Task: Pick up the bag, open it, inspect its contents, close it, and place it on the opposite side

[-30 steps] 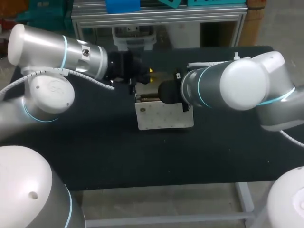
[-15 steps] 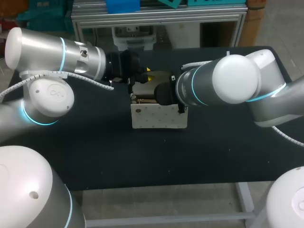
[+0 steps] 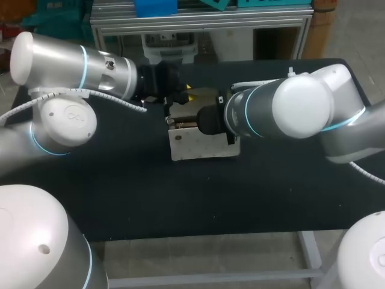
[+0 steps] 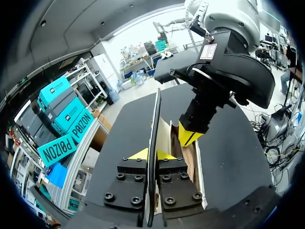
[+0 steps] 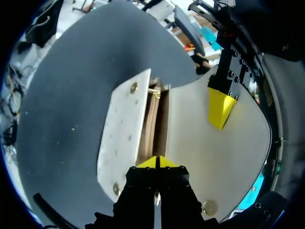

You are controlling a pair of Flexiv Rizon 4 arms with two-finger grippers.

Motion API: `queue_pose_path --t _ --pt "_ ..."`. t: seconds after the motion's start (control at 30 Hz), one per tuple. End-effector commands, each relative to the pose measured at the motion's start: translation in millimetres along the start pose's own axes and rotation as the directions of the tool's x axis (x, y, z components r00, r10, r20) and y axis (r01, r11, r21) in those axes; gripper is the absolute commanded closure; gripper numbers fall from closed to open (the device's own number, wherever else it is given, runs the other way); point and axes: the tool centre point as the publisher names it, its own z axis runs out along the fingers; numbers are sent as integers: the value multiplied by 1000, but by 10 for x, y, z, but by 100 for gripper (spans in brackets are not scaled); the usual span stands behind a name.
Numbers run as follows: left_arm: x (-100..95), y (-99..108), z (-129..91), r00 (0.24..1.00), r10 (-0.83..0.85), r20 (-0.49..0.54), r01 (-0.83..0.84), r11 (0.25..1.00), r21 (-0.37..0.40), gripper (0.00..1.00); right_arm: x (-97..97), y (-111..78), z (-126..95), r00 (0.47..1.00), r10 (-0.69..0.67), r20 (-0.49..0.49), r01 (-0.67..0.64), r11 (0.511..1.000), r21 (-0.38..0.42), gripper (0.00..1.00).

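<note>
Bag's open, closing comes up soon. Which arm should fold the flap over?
Left, probably. The left fingers clamp the flap by its edge, so that arm can swing it over. The right fingers pinch the bag at its mouth, steadying the body.

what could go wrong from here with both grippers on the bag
1. The left gripper pinches only the thin edge of the flap, which may slip out.
2. The right gripper holds the bag at its mouth; pulling wider might tear or tip it.
3. Both grippers sit close together over the bag and might collide.
</note>
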Motion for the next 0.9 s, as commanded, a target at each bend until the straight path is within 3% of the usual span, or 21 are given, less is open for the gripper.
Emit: queue_pose_path --t 0.03,0.6,0.9 --pt "-9 -25 2 1000 0 -2 0 1000 8 100 32 -14 -16 1000 -1 8 1 1000 3 100" --pt "86 -75 -67 999 33 -9 -32 999 36 100 17 -88 221 999 15 -48 -15 1000 7 100" --pt "58 -86 -118 1000 19 20 -20 998 59 100 132 -82 341 995 17 -101 -16 1000 4 100"
